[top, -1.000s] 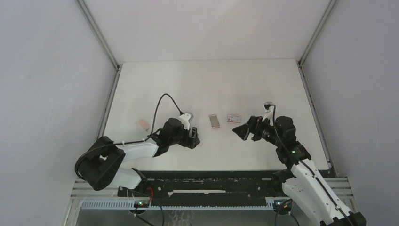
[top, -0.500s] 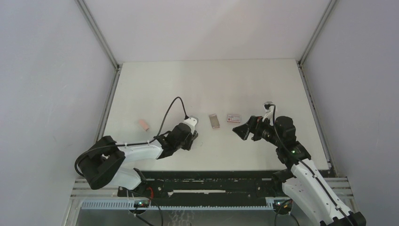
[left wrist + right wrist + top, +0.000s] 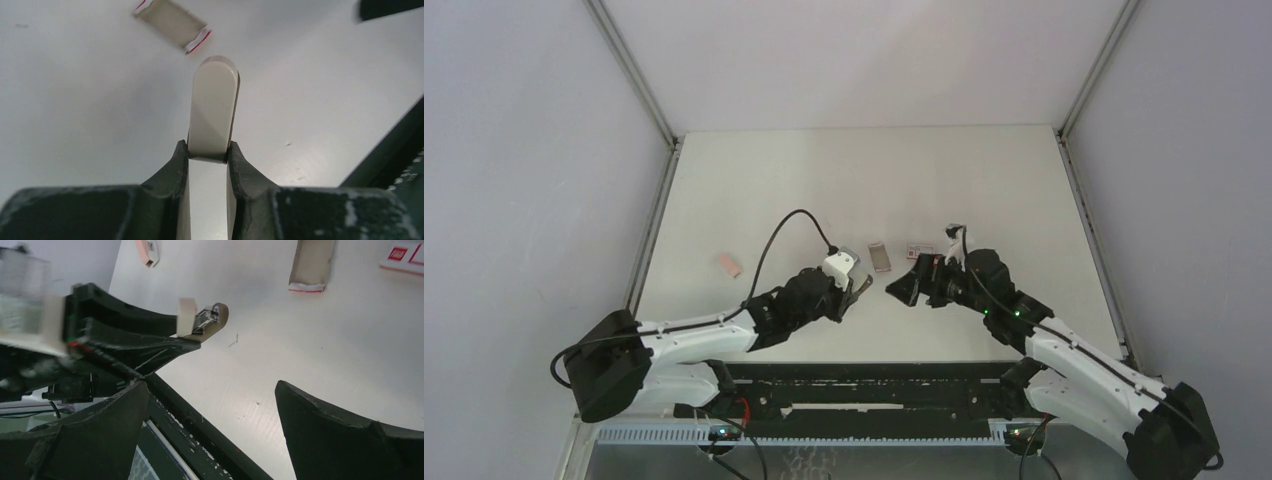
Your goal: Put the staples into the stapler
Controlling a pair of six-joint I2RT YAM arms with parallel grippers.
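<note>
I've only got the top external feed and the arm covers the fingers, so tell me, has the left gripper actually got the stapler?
Observer: Yes. The left wrist view shows the left gripper clamped on the stapler, rounded end poking forward.
Operator: Any metal showing on it?
Observer: In the right wrist view, metal parts show between its pale halves.
Operator: Anything loose lying nearby?
Observer: One tiny thin sliver lies near the stapler's tip; too small to call a staple.
</note>
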